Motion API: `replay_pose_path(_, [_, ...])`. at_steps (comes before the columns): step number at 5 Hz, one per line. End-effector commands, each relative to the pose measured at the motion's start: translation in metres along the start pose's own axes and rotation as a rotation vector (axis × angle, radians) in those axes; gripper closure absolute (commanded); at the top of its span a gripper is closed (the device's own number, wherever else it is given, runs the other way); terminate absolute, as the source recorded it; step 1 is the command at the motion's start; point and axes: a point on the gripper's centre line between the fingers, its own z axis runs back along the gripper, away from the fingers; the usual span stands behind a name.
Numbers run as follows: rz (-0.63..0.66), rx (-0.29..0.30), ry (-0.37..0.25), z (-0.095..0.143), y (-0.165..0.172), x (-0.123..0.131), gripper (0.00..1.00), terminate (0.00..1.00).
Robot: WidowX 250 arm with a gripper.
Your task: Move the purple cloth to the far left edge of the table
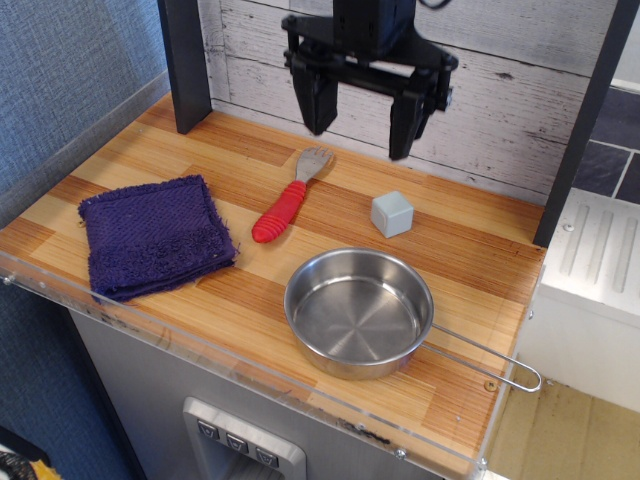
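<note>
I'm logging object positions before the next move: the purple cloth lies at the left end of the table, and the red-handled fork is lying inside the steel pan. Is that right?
Not quite. The purple cloth does lie at the left end of the table, but the red-handled fork is not in the steel pan. It lies on the bare wood behind the pan, which holds nothing, as the observation.image view shows.
</note>
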Motion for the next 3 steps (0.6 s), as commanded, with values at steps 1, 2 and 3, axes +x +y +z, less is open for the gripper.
replay_pose_path(1, [0.067, 0.001, -0.031, 0.007, 0.064, -0.013, 0.0, 0.0])
replay_pose_path(2, [0.116, 0.006, -0.01, -0.002, 0.092, -0.022, 0.0, 0.0])
replay_pose_path(3, [0.162, 0.025, 0.027, -0.021, 0.117, -0.034, 0.0, 0.0])
